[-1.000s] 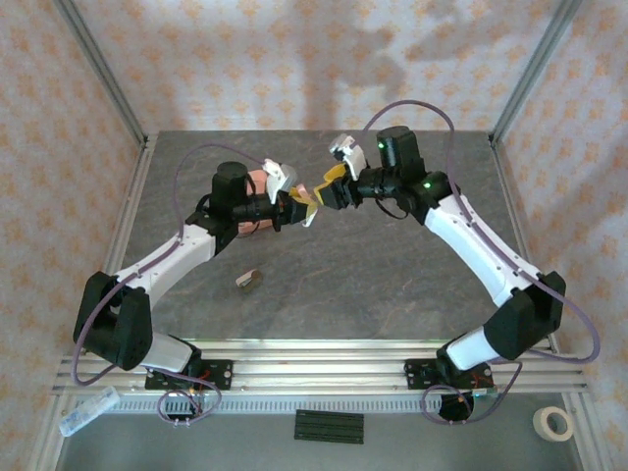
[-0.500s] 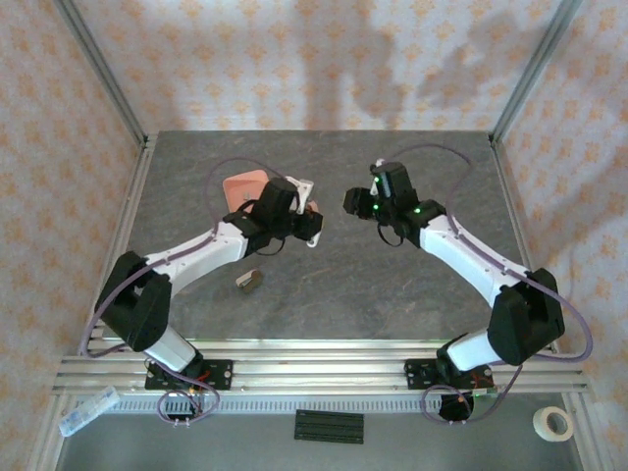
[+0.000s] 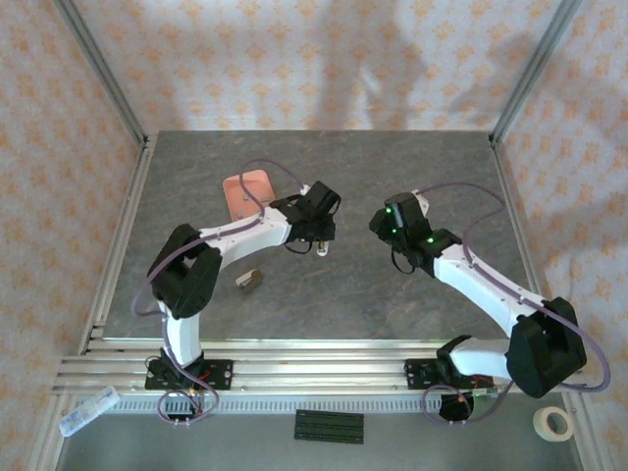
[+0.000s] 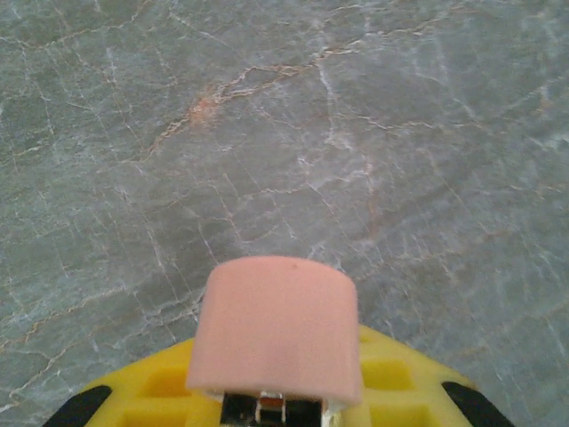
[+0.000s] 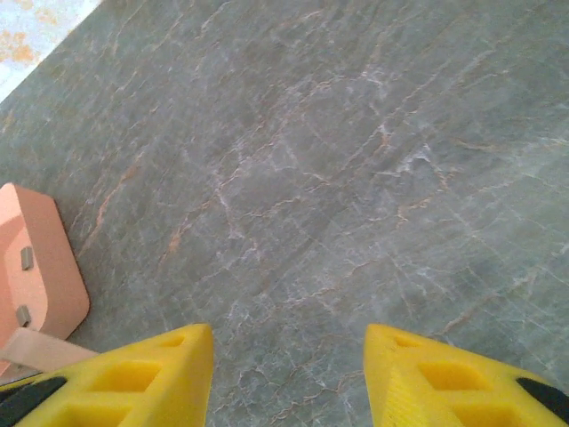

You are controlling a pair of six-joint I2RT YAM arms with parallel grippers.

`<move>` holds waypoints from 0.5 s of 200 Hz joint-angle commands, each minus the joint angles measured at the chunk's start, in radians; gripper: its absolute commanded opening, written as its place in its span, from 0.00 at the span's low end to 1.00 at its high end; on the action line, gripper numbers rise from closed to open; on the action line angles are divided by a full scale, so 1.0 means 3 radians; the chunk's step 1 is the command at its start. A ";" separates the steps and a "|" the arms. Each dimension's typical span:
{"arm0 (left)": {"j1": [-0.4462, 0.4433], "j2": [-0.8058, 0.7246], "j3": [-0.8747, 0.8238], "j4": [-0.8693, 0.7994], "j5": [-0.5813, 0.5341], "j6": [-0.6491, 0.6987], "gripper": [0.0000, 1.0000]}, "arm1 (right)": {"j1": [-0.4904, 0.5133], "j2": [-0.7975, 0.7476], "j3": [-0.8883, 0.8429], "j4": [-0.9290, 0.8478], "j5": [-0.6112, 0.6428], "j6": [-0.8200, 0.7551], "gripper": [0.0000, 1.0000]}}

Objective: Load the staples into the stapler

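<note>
Pink stapler [image 4: 280, 329] clenched in the left tool [image 4: 276, 396] over the bench [image 5: 356, 133], apparently steadied for loading; right tool [image 5: 289, 374] gapes empty, staples [image 5: 26, 258] lying in the tray [image 5: 40, 285] near the far-left corner.

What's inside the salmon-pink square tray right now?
Two small grey metal staple strips lie on the floor of the salmon-pink square tray in the right wrist view. The rest of its floor runs past that picture's edge; from above it is too small to check.

The stapler [image 4: 280, 325] sits clamped between the yellow jaws, its pink end facing out. Below lies the grey veined surface [image 4: 373, 124].
</note>
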 commanded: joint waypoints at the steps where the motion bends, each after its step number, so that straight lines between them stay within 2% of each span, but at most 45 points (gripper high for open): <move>1: -0.0004 0.0184 0.0245 -0.0320 -0.0230 -0.0186 0.00 | -0.0007 -0.0031 -0.0050 0.0009 0.0188 0.0151 0.48; 63: -0.0002 0.0589 0.0675 -0.0666 -0.0389 -0.0288 0.00 | -0.0007 0.0240 0.0072 0.0001 0.0133 0.0135 0.48; 100: -0.0006 0.0776 0.0877 -0.0770 -0.0282 -0.0302 0.00 | -0.0006 0.0379 0.0146 0.0006 0.0081 0.0140 0.48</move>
